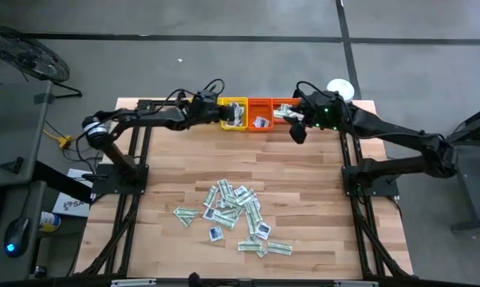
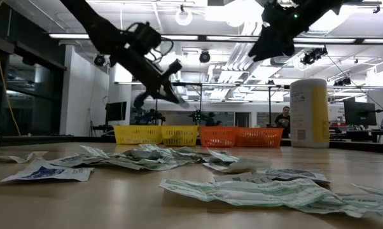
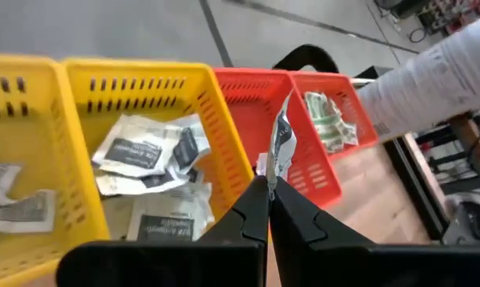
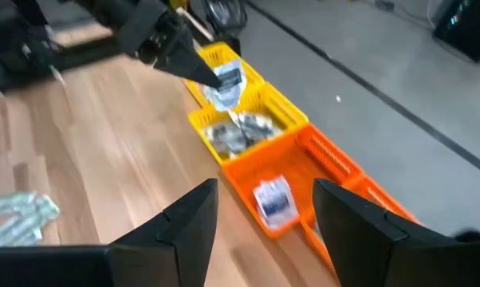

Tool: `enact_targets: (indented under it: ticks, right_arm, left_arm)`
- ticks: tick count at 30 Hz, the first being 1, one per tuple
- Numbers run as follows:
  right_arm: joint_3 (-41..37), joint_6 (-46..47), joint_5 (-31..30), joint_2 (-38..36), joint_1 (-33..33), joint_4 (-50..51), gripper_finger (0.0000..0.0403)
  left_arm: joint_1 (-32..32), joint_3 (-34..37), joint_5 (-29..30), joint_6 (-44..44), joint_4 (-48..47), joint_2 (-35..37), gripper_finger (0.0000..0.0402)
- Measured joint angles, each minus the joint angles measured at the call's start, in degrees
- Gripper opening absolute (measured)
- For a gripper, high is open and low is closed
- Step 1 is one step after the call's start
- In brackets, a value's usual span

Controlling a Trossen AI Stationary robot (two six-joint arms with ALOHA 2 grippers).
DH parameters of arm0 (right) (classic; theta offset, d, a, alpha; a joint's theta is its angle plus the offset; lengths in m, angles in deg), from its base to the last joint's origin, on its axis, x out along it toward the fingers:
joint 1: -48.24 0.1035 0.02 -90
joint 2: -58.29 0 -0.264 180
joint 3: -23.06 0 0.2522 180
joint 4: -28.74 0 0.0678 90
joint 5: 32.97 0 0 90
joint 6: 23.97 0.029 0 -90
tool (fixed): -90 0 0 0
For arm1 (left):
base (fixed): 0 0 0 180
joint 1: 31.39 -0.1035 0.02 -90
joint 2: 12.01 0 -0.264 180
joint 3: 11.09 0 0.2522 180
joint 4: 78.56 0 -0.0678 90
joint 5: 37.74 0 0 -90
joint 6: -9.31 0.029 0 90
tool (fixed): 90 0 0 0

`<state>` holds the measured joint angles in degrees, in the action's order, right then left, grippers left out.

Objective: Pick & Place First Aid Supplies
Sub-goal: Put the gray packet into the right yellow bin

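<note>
My left gripper hangs over the yellow trays at the table's far edge, shut on one small white packet. The trays hold several white packets with dark centres. My right gripper stands open and holds nothing, above the near side of the red trays. In the left red tray lies a white square packet with a blue centre, and in the right one some white-and-green strips. A pile of loose packets lies flat on the wooden table's near middle. My left gripper pinches the packet by one end between its two fingertips. The fingers slant down, coming from the table's left. The packet sticks out beyond the fingertips, clear of the yellow trays below it.
A tall white-and-yellow canister stands at the far right corner, beside the red trays. The four trays sit side by side along the far edge. Bare wood lies between the trays and the pile. A person sits in the room behind.
</note>
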<state>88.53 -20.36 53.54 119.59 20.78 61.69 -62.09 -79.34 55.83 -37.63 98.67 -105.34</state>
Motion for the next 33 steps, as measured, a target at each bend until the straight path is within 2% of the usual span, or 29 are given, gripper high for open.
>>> enact_targets:
  ticks: [6,14,19,30,33]
  right_arm:
    - [-0.01,0.49,-0.02,-1.58,-1.91,4.15,0.02]
    - [0.0,0.6,0.01,-3.29,-2.57,6.43,0.02]
    - [0.0,0.88,0.01,-3.72,-2.57,8.42,0.02]
    - [-0.02,0.93,-0.72,-3.72,-2.57,9.64,0.02]
    - [-0.02,1.29,-0.74,-3.72,-2.57,9.45,0.02]
  left_arm:
    - [-2.01,-7.2,-6.31,-1.58,-3.84,-7.33,0.0]
    - [-1.95,-25.0,-4.23,6.98,-31.63,-15.47,0.0]
    - [-2.19,-31.71,-1.05,11.88,-39.42,-17.08,0.0]
    - [-5.81,-32.79,-10.48,10.7,-43.65,-19.39,0.0]
    - [-5.57,-32.98,-10.64,10.68,-41.54,-19.77,0.0004]
